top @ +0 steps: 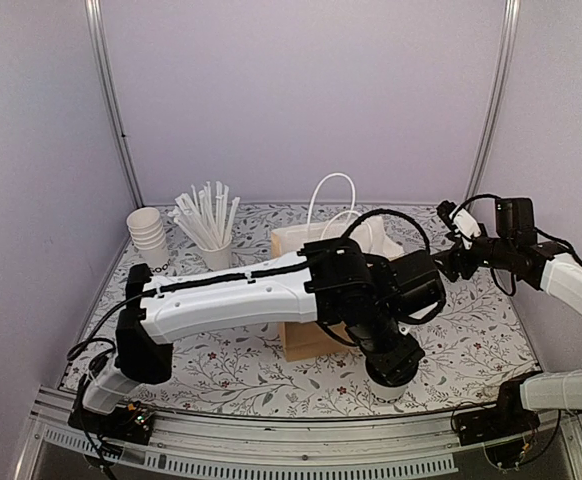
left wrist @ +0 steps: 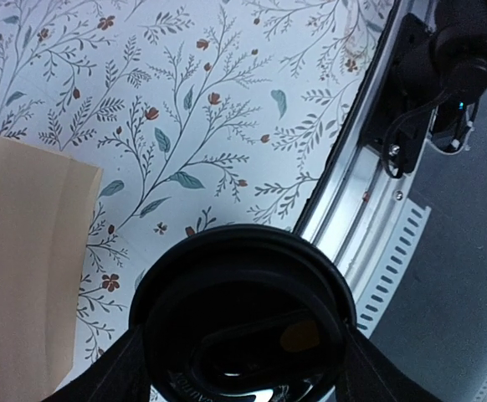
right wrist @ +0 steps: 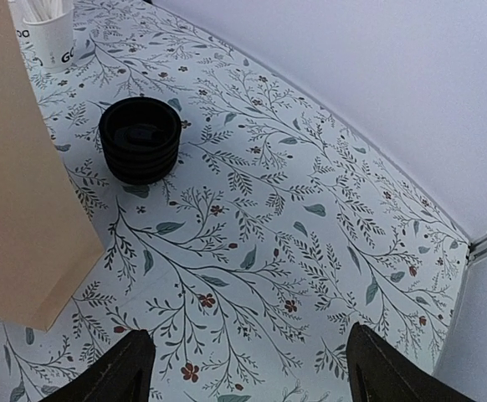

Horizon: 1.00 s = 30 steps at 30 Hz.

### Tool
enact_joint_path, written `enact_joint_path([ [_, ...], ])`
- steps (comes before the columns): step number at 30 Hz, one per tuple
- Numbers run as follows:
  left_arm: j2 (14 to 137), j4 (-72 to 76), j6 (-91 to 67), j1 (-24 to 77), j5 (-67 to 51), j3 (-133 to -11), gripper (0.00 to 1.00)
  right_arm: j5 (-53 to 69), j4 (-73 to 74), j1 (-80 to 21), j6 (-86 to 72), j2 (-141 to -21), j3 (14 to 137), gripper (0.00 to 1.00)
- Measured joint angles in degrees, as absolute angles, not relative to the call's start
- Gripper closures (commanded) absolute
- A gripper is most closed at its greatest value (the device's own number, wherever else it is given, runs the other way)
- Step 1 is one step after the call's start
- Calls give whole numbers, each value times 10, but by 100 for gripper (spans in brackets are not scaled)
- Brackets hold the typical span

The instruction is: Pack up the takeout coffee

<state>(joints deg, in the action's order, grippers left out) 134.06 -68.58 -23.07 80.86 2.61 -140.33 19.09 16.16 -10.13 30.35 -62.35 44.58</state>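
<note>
Left hand (left wrist: 243, 335) clasps takeout coffee (left wrist: 240, 264) beside table (left wrist: 227, 126) edge.

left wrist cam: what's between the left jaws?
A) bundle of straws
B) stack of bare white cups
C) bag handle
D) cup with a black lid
D: the coffee cup, black lid up, sits between the left jaws, which meet its rim on both sides. The paper bag is off to one side.

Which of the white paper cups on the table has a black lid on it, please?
The lidded cup at the table's near edge; the stacked cups at the far left are lidless, and the cup beside them holds straws.
</note>
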Motion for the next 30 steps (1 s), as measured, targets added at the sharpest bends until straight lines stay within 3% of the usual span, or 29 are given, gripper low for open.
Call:
enact_joint_path([
  [6,1354,-670,-207,778,6,-1392,26,154,150,-97,295,-633,446,18],
  [7,1354,-665,-204,776,5,-1392,22,152,149,-97,295,-634,446,18],
  [9,1355,-660,-199,772,4,-1392,2,151,149,-97,295,-634,446,18],
  [10,1356,-658,-199,771,4,-1392,1,150,149,-97,295,-635,446,18],
  [18,1361,-651,-172,776,10,-1392,0,151,149,-97,295,-640,446,17],
  [22,1338,-634,-140,792,15,-1381,0,150,149,-97,294,-639,446,9],
  [25,1255,-592,-91,825,31,-1305,1,158,163,-97,289,-634,449,1],
  [30,1038,-495,-39,887,38,-1135,0,231,252,-96,307,-603,515,3],
])
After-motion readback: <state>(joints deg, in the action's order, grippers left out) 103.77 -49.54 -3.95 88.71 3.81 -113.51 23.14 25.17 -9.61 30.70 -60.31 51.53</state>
